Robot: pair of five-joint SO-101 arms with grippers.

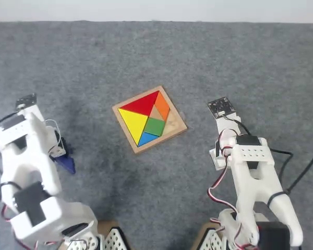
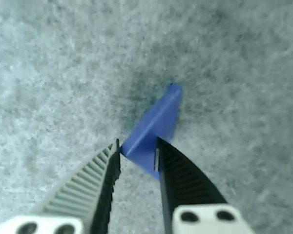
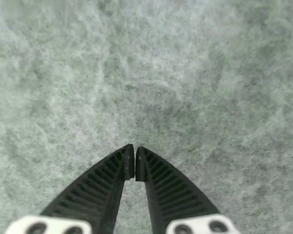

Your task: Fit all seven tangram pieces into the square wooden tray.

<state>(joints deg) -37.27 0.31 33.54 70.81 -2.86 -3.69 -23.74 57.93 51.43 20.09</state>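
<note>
I count five pieces (image 1: 141,105) in the tray (image 1: 175,125); left jaws grasp the blue piece (image 2: 154,124) at its eight o'clock, right jaws clenched empty.

A grey felt-like mat (image 1: 198,57) covers the table. The square wooden tray (image 1: 176,125) lies flat on it, forward and right of the left claw (image 2: 136,148), forward-left of the right claw (image 3: 135,163). A blue piece (image 2: 154,124) stands on edge between the left claw's tips

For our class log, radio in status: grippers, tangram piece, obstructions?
Left gripper shut on dark blue triangular piece. Right gripper shut, empty. Square wooden tray part-filled. Only grey carpet between.
</note>
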